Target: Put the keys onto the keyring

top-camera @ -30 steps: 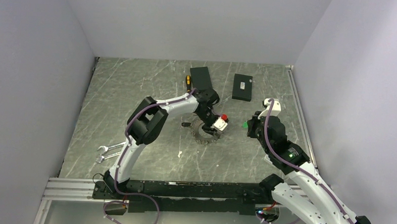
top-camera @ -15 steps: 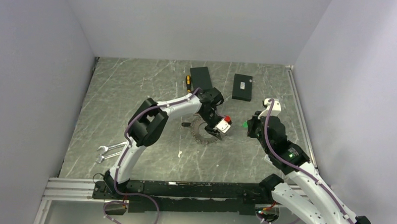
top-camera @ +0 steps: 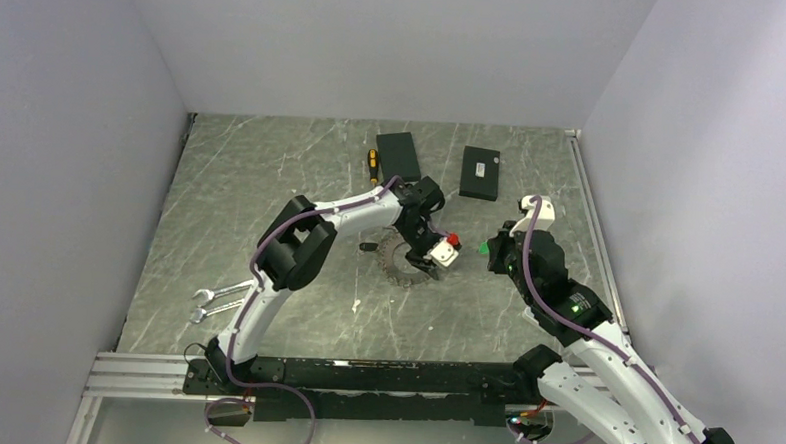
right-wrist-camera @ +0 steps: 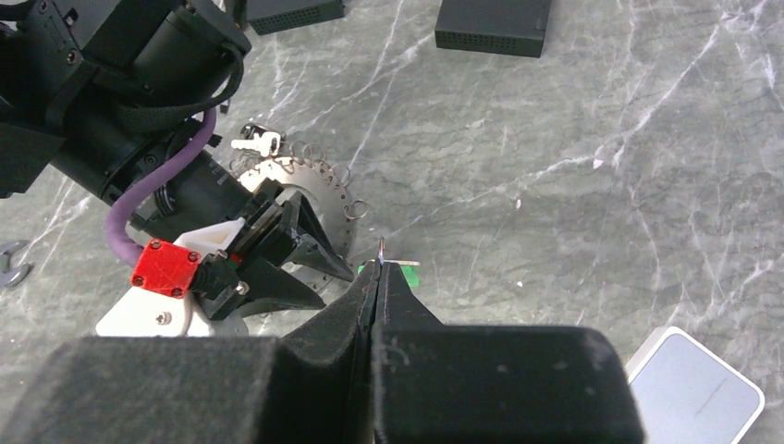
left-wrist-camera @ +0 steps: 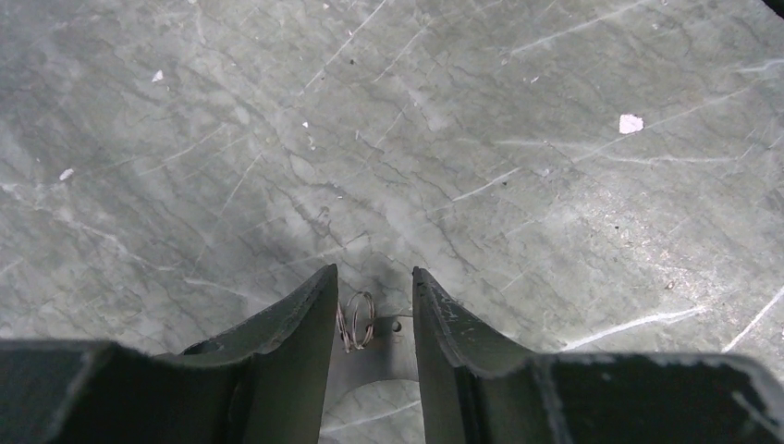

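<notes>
The keyring is a toothed metal disc with small split rings round its rim, lying mid-table; it also shows in the right wrist view. My left gripper is low over its right edge. In the left wrist view the left gripper is open, with one small split ring and a bit of the disc rim between the fingers. My right gripper hovers right of the disc, apart from it. In the right wrist view the right gripper is shut on a thin key with a green tag.
Two flat black boxes and a black-and-yellow screwdriver lie at the back. Two silver spanners lie front left. A loose key lies just left of the disc. A white-rimmed grey pad is by the right arm.
My left gripper has moved only slightly over the keyring's right edge. The right gripper has stayed almost still with the tagged key in it.
</notes>
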### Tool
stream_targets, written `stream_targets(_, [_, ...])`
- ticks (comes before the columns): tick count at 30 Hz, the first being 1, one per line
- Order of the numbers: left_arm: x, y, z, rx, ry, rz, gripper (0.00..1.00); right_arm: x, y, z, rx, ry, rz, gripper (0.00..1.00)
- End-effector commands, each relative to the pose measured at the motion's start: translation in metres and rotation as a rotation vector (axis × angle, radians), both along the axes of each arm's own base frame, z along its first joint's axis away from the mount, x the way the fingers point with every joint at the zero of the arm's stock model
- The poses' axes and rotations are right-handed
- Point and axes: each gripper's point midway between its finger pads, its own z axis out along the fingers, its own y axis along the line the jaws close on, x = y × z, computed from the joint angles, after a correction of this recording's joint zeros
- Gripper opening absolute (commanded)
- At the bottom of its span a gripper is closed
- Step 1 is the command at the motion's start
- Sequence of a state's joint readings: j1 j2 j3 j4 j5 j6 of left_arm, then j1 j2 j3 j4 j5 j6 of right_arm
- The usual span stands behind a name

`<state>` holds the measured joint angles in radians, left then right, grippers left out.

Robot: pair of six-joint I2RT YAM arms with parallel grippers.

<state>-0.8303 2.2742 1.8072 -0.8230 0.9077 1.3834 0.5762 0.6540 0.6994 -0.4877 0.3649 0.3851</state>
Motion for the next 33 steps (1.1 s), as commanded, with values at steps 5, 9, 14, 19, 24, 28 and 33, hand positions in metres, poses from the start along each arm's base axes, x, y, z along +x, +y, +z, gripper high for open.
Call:
stream_targets(5, [0.000,-0.003,-0.006,0.010,0.018,-0.003,0.40,0.004,0.002,0.009,0.024,-0.042,0.001,0.00])
stream_targets(9, [0.001,-0.001,-0.008,0.017,0.018,0.005,0.38,0.004,0.002,0.009,0.025,-0.041,0.001,0.00])
stream_targets(14, [0.003,0.001,-0.009,0.022,0.018,0.016,0.38,0.004,0.002,0.010,0.026,-0.043,0.004,0.00])
stream_targets(19, [0.008,0.001,-0.005,0.016,0.002,0.034,0.38,0.004,0.003,0.010,0.029,-0.043,0.008,0.00])
stream_targets(24, [0.014,0.004,-0.002,0.013,-0.006,0.050,0.38,0.004,0.004,0.010,0.029,-0.042,0.010,0.00])
stream_targets(28, [0.016,0.007,-0.002,0.020,-0.009,0.053,0.37,0.004,0.004,0.010,0.029,-0.045,0.011,0.00])
stream_targets(33, [0.017,0.009,0.000,0.022,-0.013,0.059,0.36,0.004,0.004,0.010,0.028,-0.043,0.014,0.00])
